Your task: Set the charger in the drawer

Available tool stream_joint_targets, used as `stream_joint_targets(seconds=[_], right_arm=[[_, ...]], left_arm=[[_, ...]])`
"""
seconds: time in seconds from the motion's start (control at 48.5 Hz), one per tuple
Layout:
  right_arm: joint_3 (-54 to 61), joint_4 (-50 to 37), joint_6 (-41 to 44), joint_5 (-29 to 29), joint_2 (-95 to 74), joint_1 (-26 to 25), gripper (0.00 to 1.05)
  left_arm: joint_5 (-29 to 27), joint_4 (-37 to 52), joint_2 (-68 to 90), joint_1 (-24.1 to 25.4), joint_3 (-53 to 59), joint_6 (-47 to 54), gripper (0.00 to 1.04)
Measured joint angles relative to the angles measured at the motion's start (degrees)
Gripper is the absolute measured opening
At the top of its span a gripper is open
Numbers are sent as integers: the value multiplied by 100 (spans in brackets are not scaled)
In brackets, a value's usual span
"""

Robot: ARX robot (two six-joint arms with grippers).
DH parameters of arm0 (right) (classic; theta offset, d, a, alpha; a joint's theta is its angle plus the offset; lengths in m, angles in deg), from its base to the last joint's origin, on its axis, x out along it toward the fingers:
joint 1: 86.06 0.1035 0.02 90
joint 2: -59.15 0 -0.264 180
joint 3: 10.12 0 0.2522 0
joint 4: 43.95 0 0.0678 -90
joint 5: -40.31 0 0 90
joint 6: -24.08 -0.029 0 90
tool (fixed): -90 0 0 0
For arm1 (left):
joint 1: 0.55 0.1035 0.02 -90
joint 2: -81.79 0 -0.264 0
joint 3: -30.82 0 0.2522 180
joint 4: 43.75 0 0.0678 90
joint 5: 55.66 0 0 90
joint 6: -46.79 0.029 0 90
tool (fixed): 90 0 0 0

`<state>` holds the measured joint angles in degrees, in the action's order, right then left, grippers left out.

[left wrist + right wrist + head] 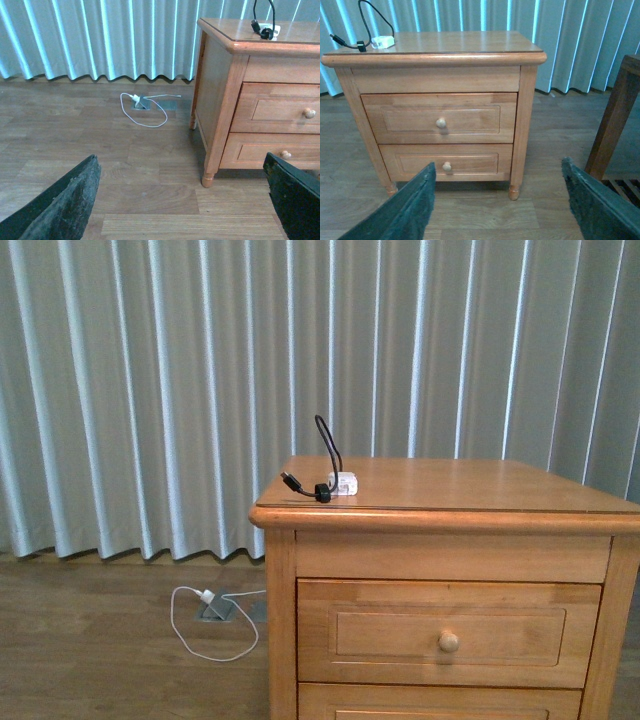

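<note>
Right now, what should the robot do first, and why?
Probably reach the right gripper toward the knob of the top drawer: it is shut, and the charger lies on the nightstand, so nothing can go in yet.

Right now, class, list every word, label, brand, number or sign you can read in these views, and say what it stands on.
No text can be read in any view.
The charger: its white block is too small to show any marking.
The drawer, the nightstand and the floor plug: no lettering visible.
</note>
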<state>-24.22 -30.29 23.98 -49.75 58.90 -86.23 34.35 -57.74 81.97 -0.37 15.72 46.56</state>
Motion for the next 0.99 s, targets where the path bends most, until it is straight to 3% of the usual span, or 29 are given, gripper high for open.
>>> stream_joint_targets(seconds=[0.062, 0.99], right_arm=[[0, 0, -7, 0, 0, 0, 98], [0, 0, -2, 0, 0, 0, 96]], left_arm=[[0, 0, 0, 0, 0, 0, 99], [0, 0, 0, 0, 0, 0, 99]])
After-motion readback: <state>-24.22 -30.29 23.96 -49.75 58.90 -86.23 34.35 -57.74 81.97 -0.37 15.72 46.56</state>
